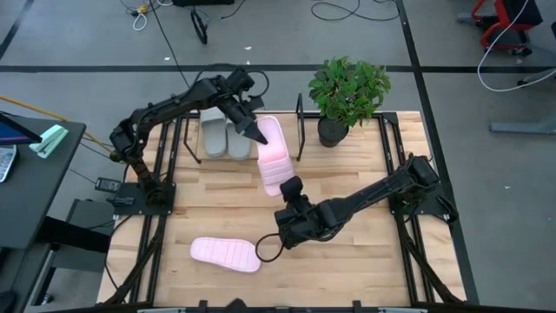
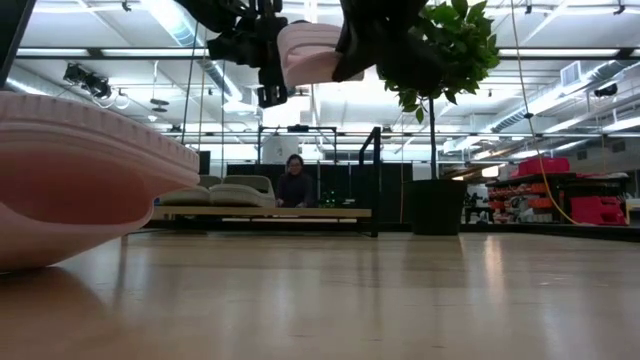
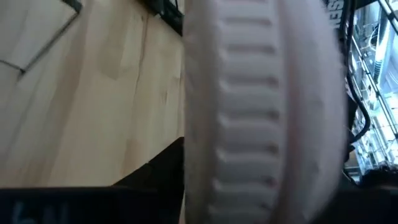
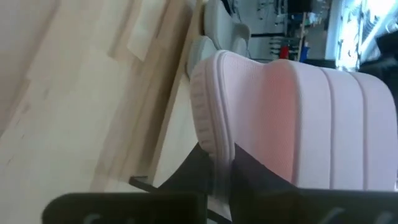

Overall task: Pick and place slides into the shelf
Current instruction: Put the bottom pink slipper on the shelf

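Note:
One pink slide (image 1: 272, 155) is up in the air between both grippers, above the table just near the shelf (image 1: 300, 130); in the low view this pink slide (image 2: 310, 45) hangs high over the shelf board (image 2: 260, 212). My left gripper (image 1: 254, 130) is at its far left side. My right gripper (image 1: 291, 186) is at its near end. Two grey-green slides (image 1: 224, 139) rest side by side, soles down, on the shelf board. The second pink slide (image 1: 226, 254) lies on the table near its near edge, close in the low view (image 2: 80, 190). My left gripper is opening on the pink slide near its far end, on the left side edge (image 1: 263, 135), slanting down from the left. The ridged sole (image 3: 261, 112) fills its wrist view and hides the contact. My right gripper pinches the slide's side wall (image 4: 217, 155) near its near end between both fingers (image 4: 249, 177), coming from the near side. The slide is lifted clear.
A potted plant (image 1: 347, 96) stands right of the shelf at the table's far edge. Black frame rails (image 1: 395, 174) run along both table sides. A person (image 2: 293, 185) sits in the room beyond the shelf. Bare wood (image 1: 365, 252) lies right of the second pink slide.

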Controlling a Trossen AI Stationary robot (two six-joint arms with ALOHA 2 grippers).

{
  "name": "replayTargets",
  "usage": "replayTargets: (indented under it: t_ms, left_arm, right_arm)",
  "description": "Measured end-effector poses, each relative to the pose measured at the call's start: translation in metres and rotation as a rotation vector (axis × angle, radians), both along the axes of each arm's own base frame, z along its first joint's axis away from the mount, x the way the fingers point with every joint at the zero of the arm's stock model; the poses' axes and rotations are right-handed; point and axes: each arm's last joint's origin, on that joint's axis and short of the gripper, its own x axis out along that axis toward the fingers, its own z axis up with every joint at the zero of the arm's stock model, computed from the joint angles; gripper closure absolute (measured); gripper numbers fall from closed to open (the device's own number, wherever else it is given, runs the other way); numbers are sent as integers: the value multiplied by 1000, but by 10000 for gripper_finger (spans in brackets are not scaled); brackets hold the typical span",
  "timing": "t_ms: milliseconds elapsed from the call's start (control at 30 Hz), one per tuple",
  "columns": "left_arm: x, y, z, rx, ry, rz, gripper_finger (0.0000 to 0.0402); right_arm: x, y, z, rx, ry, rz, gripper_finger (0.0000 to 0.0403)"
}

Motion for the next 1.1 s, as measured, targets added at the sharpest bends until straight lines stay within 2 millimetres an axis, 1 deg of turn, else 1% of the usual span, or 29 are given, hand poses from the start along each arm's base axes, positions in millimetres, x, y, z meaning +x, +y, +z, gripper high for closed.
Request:
replayTargets:
  t_ms: [100,233,400,533,667,833,1000,1100]
  left_arm:
    - [-8,14,4,38,-34,30,216]
    - [-21,35,20,123,-83,93,206]
    - [-37,55,57,217,-152,189,201]
    - [-45,58,91,253,-204,232,205]
    - [-47,47,126,313,-271,218,211]
    - [-50,17,162,396,-351,171,212]
    - [-62,-19,187,472,-415,126,212]
    - [-74,-35,194,496,-420,108,215]
  right_arm:
    - [-1,1,0,13,-20,-13,372]
    - [-2,3,0,25,-45,-24,372]
    - [-2,3,-1,57,-51,-24,373]
    - [3,-7,-2,108,-56,-41,373]
    - [8,-23,-2,116,-47,-67,373]
    - [16,-46,0,152,-36,-84,373]
    - [24,-65,1,201,-31,-66,373]
    - [28,-75,1,245,-19,-41,373]
